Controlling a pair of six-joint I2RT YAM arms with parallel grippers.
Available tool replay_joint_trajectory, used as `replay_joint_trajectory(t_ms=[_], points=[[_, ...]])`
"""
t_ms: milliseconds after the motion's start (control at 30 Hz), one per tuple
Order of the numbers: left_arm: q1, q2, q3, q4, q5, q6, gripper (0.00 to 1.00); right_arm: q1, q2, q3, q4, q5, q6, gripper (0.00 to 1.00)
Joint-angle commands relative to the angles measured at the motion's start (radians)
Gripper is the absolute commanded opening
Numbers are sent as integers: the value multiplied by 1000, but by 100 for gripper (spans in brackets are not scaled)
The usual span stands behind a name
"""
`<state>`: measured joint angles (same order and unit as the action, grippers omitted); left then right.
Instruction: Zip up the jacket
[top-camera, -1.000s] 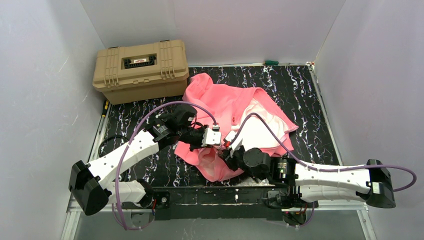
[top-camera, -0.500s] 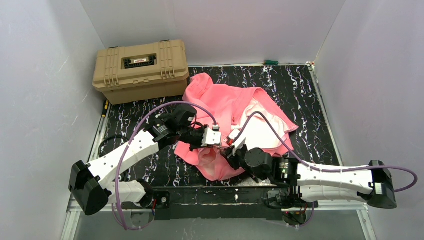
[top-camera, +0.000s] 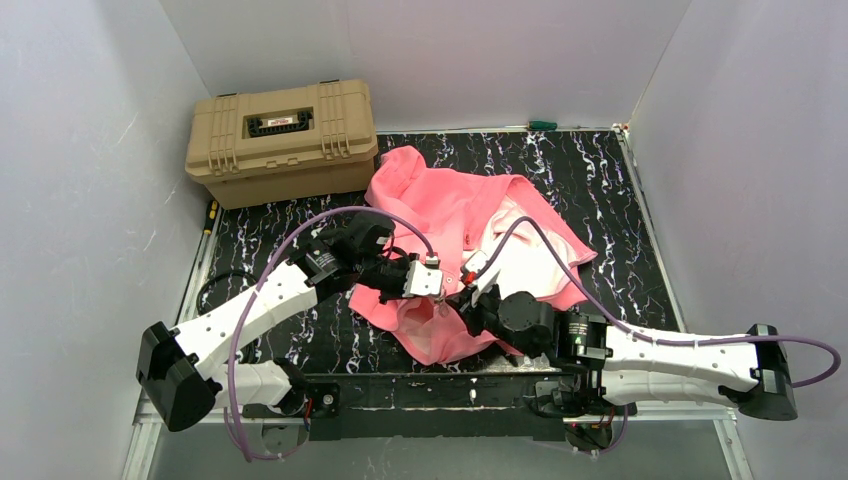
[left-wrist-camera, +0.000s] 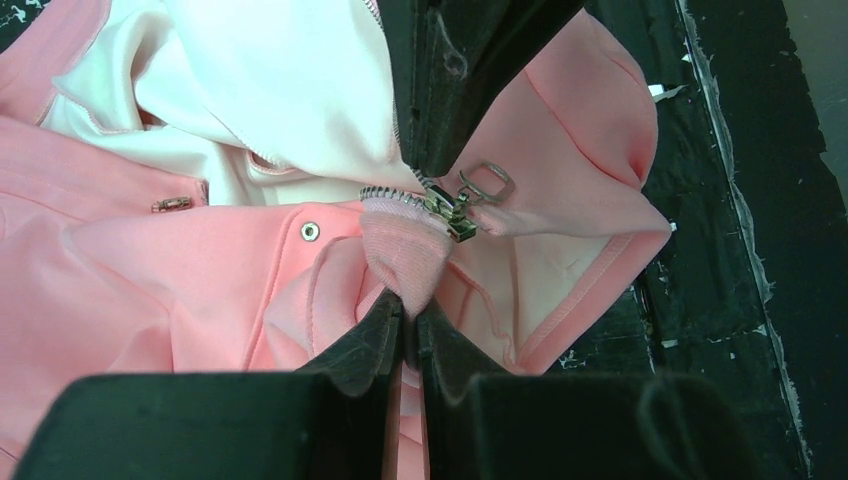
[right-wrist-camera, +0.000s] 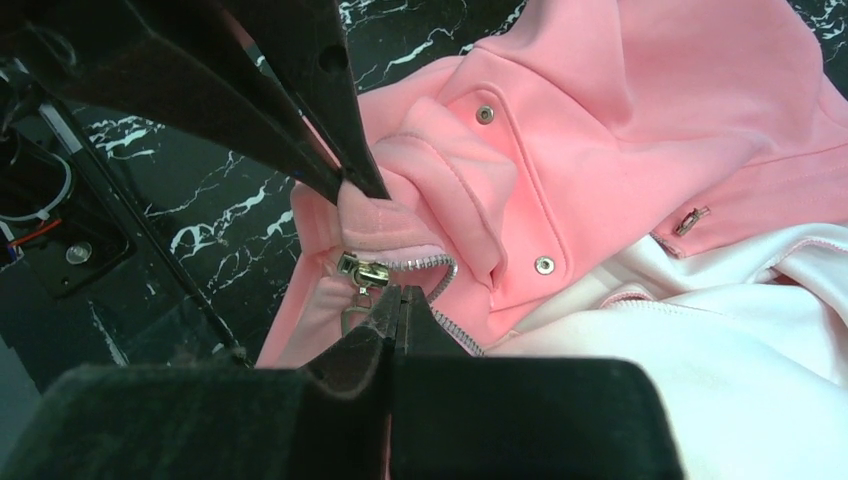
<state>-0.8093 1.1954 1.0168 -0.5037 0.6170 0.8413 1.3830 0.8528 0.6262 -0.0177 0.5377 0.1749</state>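
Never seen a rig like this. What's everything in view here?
jacket: one, salmon pink with pale lining, crumpled mid-table, open
zipper slider: one, silver, at the jacket's near hem
case: one, tan, far left corner
small item: one, green, far table edge, too small to identify
table: one, black with white veining, under the jacket
cables: two, purple, looping over the arms
left gripper: one, black, pinching the jacket's hem
right gripper: one, black, shut beside the slider
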Motion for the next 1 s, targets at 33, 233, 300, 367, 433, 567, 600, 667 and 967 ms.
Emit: replay_joint_trajectory(t_ms=[33,233,300,367,433,567,600,667,967], points=[[-6,-38,21,-28,20,14,0,4,-22,45,-62,-10,37,1],[-7,-42,16,-30,17,14,0,4,-133,13,-111,-47,66,51],[-6,-36,24,-30,16,8,0,4,-103,18,-113,-62,60,57],[-6,-34,27,-30,16,4,0,4,-41,34,-107,-75,55,59],[-7,-37,27,-30,15,4,0,4,-9,42,-88,-78,42,59],[-8,-38,28,-30,12,4,0,4,1,14,-15,-71,14,53],[-7,-39,26,-30,12,5,0,4,3,5,3,-70,10,52],[-7,-38,27,-30,13,5,0,4,10,-5,40,-52,8,47],[-7,-34,27,-32,15,7,0,4,34,-5,57,-51,11,30]])
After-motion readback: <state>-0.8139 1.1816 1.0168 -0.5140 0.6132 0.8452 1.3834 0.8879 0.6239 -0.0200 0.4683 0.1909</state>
